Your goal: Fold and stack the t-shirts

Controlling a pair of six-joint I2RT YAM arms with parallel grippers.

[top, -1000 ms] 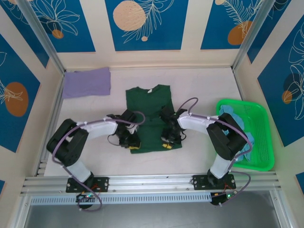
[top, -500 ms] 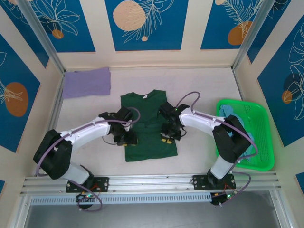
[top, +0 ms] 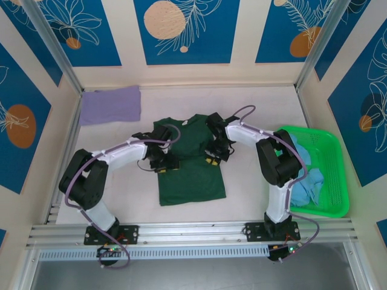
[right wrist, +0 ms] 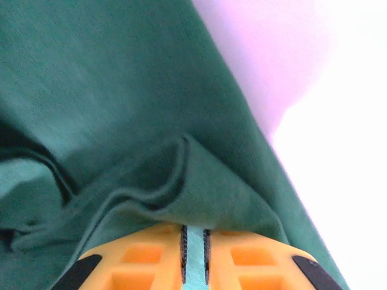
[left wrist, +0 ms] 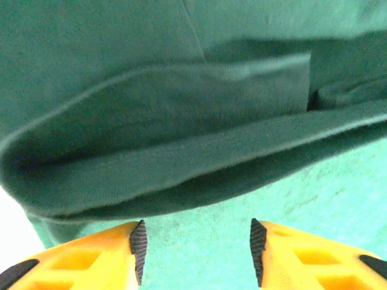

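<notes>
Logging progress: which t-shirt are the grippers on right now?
The dark green t-shirt, spread mid-table, under the left gripper and right gripper. The lavender t-shirt lies folded at the far left corner; the light blue t-shirts sit in the green basket.

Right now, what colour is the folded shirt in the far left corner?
The folded shirt is lavender-purple, clearest in the top external view.
</notes>
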